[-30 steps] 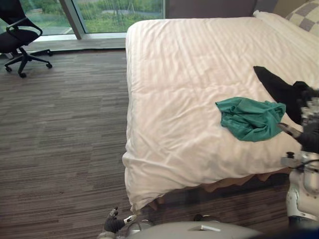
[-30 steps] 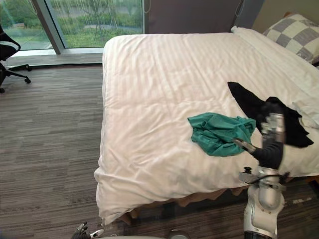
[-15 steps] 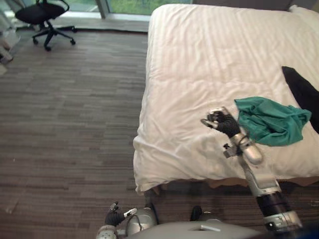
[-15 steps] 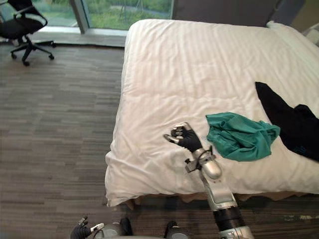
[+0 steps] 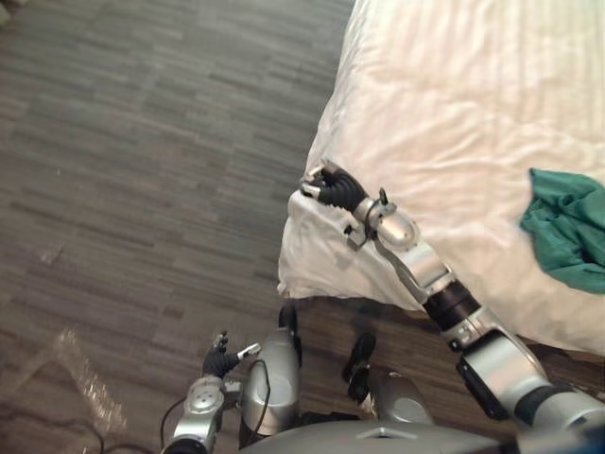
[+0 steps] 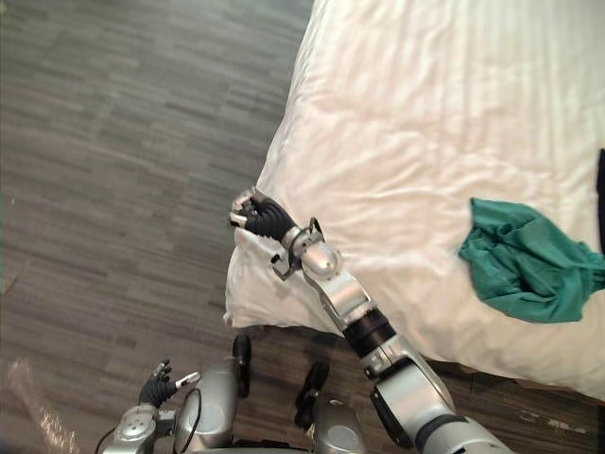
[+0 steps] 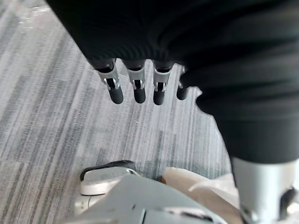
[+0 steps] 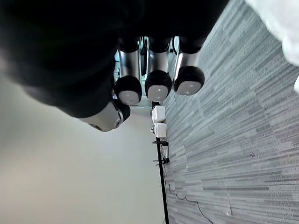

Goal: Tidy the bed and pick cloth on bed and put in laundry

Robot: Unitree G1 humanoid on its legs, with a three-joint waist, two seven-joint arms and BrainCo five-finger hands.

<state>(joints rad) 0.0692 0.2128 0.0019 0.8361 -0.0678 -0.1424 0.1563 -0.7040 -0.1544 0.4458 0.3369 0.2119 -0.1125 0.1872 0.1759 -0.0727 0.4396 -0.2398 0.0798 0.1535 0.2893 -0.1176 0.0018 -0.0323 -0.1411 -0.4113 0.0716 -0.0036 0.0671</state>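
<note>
A crumpled green cloth [image 5: 567, 227] lies on the white duvet [image 5: 454, 104] near the bed's right side, and it also shows in the right eye view [image 6: 529, 260]. A sliver of a black cloth [image 6: 601, 189] shows just beyond it. My right hand [image 5: 331, 186] hovers at the bed's near left corner, well left of the green cloth. Its fingers [image 8: 158, 84] are curled in with nothing between them. My left hand [image 5: 219, 362] hangs low over the floor with straight fingers [image 7: 135, 88], empty.
Grey striped carpet [image 5: 142, 142] spreads left of the bed. The duvet corner [image 5: 302, 265] droops over the bed's edge just below my right hand. A stand with white boxes [image 8: 159, 121] is against a far wall.
The camera has tipped down and the view has shifted. My right arm has swung from beside the green cloth leftward to the bed's corner, and its fingers have curled shut.
</note>
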